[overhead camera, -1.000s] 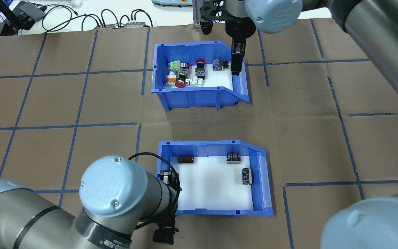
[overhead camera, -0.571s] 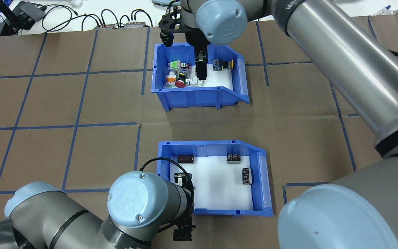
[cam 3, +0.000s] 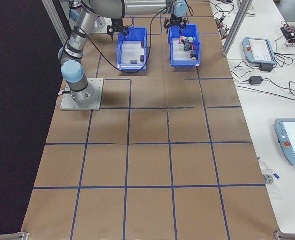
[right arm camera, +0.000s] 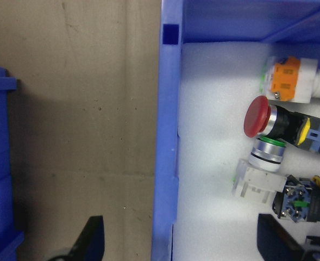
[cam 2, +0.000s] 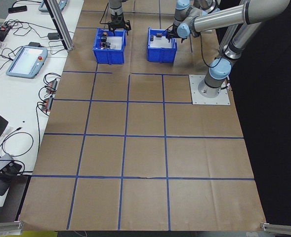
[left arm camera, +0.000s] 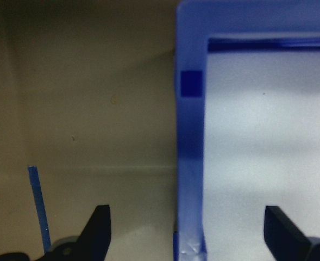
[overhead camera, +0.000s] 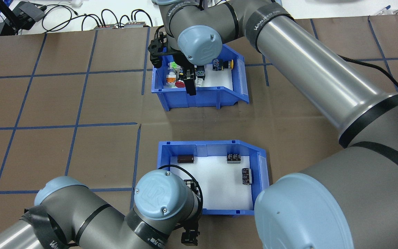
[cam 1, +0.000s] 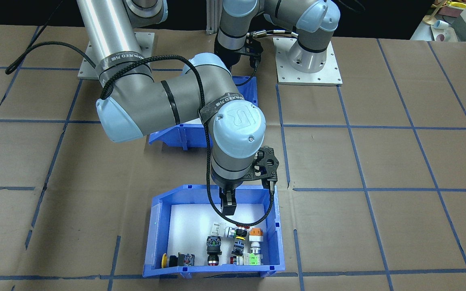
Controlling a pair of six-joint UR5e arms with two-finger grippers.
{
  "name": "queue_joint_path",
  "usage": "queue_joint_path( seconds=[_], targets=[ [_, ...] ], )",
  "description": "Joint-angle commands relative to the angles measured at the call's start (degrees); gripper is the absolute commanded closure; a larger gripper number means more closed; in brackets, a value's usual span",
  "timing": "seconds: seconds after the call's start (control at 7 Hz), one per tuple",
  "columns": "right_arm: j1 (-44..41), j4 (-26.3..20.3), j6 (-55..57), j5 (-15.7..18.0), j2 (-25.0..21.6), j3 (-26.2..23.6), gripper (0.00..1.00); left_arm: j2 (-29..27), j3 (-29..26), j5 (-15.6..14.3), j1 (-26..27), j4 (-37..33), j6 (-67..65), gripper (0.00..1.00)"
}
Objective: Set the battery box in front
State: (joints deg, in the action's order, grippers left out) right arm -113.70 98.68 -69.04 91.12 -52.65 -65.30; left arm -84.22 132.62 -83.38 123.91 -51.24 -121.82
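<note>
Nearest the robot, the battery box [overhead camera: 263,180] lies with its long axis across the table, its sloped open front pointing toward the robot's right (three dark cells [overhead camera: 246,175] sit on its white liner). Its left-end wall stands between the spread fingers of the left gripper [left arm camera: 189,231], which holds nothing. Farther out, the right gripper [right arm camera: 179,242] likewise straddles, open, the near wall of the switch bin [overhead camera: 199,97].

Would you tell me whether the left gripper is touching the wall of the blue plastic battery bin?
Apart: in the left wrist view the open left gripper straddles the blue plastic battery bin's wall, with clear gaps either side.
</note>
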Motion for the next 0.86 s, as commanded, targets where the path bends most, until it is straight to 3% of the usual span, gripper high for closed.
queue_joint_path(
  seconds=[0.0, 0.14, 0.29, 0.43, 0.71],
  targets=[
    [-0.11, 7.62, 1.44, -0.06, 0.01, -4.99, 0.0, -3.75, 0.09, -0.29, 0.72, 3.94, -1.3, 0.12],
    [-0.11, 10.02, 1.54, -0.5, 0.09, -5.97, 0.0, -3.85, 0.09, -0.03, 0.81, 3.95, -0.71, 0.47],
    [-0.29, 10.04, 1.62, -0.24, 0.1, -5.98, 0.08, -3.85, 0.0, 0.14, 0.81, 3.95, -0.53, 0.88],
    [-0.38, 9.95, 1.8, 0.02, 0.01, -5.98, 0.29, -3.76, 0.0, -0.2, 0.81, 3.95, -0.26, 1.0],
    [-0.38, 9.95, 2.77, 0.03, -0.17, -5.89, 0.67, -1.84, -0.95, -0.91, 0.81, 3.17, 0.97, 1.0]
  ],
)
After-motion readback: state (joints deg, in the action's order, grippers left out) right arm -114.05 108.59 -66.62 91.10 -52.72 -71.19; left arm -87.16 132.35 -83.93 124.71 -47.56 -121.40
